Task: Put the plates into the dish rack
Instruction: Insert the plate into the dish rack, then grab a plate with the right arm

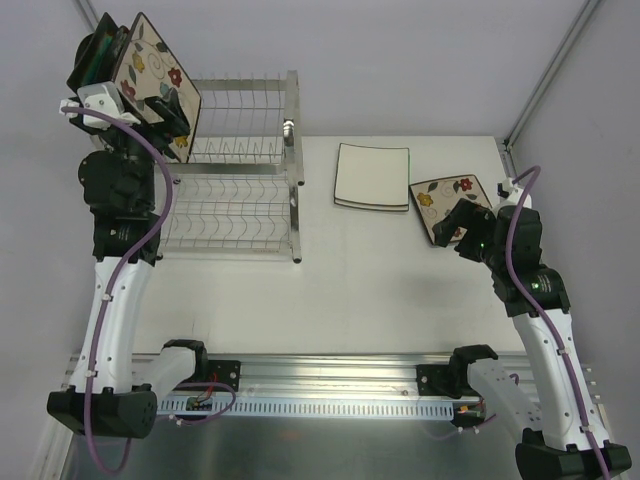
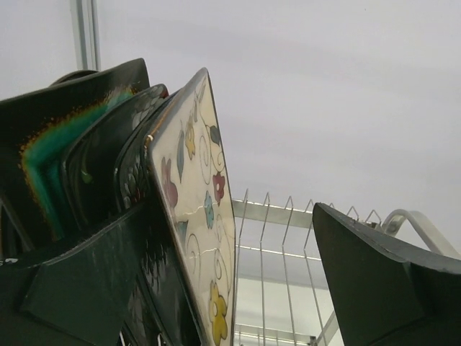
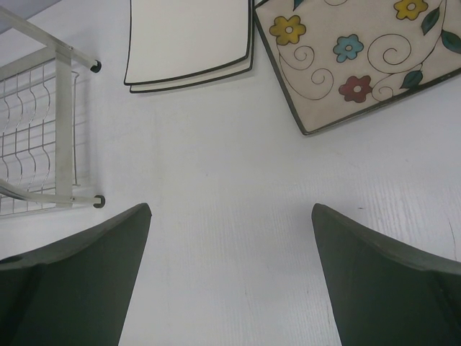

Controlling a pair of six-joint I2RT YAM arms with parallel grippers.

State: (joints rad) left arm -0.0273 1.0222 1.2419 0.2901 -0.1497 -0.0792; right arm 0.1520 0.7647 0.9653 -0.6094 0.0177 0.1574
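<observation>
1. White surface (image 1: 400,290), grey walls. Rack (image 1: 235,210) sits back-left.
2. Far left of the rack's upper tier: teal plate (image 2: 50,158), black plate (image 2: 101,173) and flowered plate (image 2: 198,216) stand on edge, packed close.
3. Left end effector (image 1: 172,120): jaws wide. One finger is down by the plates, the other well clear of the flowered face. Looks unclamped.
4. Mid surface: white plate (image 1: 372,175) lies flat. Might be two stacked, can't tell.
5. Just beside it, right: second flowered plate (image 1: 445,195), flat and skewed.
6. Right end effector (image 3: 230,213): fully spread, empty, hovering near that plate's near edge.
7. Handling, my read: glazed ceramic, so stiff, fairly heavy, slippery and chip-prone. Flat plates offer only the raised rim. Pinch an edge or corner, tilt up, lower slowly between the prongs.
</observation>
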